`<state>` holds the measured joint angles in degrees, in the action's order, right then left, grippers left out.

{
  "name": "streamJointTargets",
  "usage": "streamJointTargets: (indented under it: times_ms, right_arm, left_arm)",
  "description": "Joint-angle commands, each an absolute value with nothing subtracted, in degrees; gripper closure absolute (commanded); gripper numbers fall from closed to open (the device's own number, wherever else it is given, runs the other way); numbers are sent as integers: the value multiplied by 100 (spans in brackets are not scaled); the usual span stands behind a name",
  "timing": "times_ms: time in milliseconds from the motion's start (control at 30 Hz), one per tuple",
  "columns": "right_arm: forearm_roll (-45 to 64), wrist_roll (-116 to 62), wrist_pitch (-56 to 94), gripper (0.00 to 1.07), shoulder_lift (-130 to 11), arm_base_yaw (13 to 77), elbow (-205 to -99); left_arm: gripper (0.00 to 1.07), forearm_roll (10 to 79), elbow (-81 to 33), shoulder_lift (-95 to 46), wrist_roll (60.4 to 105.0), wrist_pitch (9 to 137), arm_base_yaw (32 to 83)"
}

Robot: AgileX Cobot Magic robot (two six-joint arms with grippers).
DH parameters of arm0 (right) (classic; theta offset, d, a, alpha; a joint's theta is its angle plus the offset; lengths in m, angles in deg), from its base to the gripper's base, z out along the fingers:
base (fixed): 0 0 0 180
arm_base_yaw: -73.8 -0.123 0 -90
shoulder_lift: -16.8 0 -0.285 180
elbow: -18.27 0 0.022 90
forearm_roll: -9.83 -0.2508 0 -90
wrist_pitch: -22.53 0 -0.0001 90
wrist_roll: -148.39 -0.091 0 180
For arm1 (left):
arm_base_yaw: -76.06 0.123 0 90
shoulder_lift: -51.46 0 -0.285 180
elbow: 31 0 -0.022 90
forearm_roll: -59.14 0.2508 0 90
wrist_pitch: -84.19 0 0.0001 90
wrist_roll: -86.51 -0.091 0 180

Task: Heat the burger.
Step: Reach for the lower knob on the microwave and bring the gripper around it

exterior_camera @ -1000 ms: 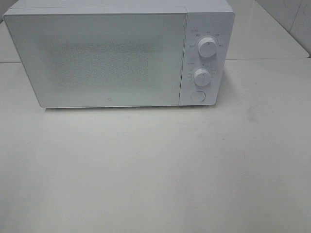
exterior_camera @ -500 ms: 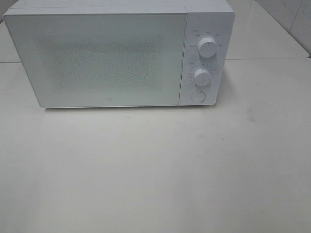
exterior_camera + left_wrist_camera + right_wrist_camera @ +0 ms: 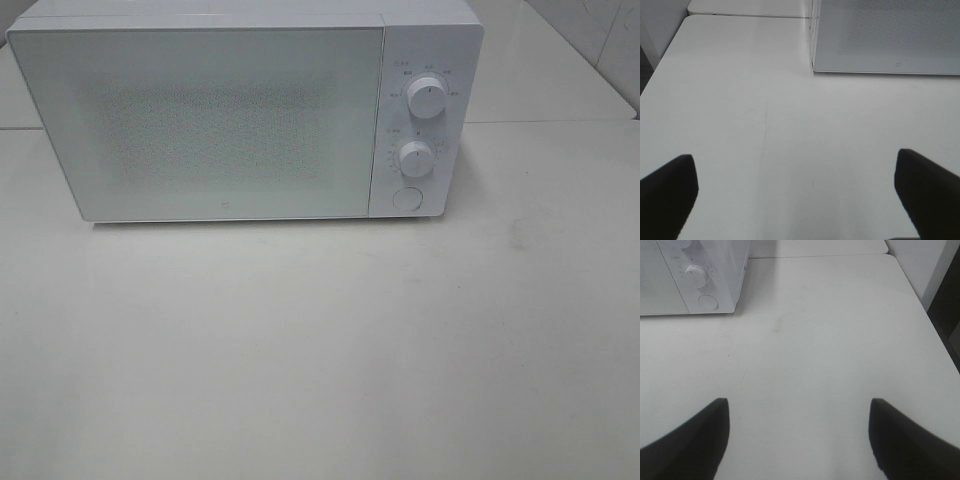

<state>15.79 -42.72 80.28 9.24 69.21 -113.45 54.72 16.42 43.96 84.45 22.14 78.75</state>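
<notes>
Closest in, the left pincer [image 3: 795, 167] hovers with its two dark fingers spread as wide as they go and nothing between them, only bare white surface [image 3: 740, 100] below. The right pincer [image 3: 799, 405] is also wide open and empty, poised over the same surface. Neither arm shows in the high view.

Beyond both pincers stands a white microwave [image 3: 430, 40], filling the upper half of the high view from the far left to about three-quarters of the way across. Its door [image 3: 200, 120] is shut, and the speckled window gives no look inside. On the panel at the right of the door sit an upper knob [image 3: 428, 100], a lower knob [image 3: 416, 158] and, beneath them, a round button [image 3: 407, 198].

The burger is not visible in any view. It may be behind the closed door or out of frame; I cannot tell which.

As a judgement: a burger is light but soft and stacked, so a hard pinch would crush the bun or slide the layers apart. A gentle, wide hold low on its sides would probably suit best.

The lower half of the high view holds only bare surface, so the shut door is the one obstacle, and the round button is likely its release.
</notes>
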Motion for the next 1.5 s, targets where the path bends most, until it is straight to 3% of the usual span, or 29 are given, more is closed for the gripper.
streamJointTargets:
  times_ms: [33, 1500]
  right_arm:
    - [1597, -4278, 7971, 32, 1056, 6944, -11316]
    - [1545, -4278, 7793, 32, 689, 6944, -11585]
  left_arm:
    - [6, 5467, 1660, 4522, 8491, 2277, 7893]
    - [6, 5467, 1660, 4522, 8491, 2277, 7893]
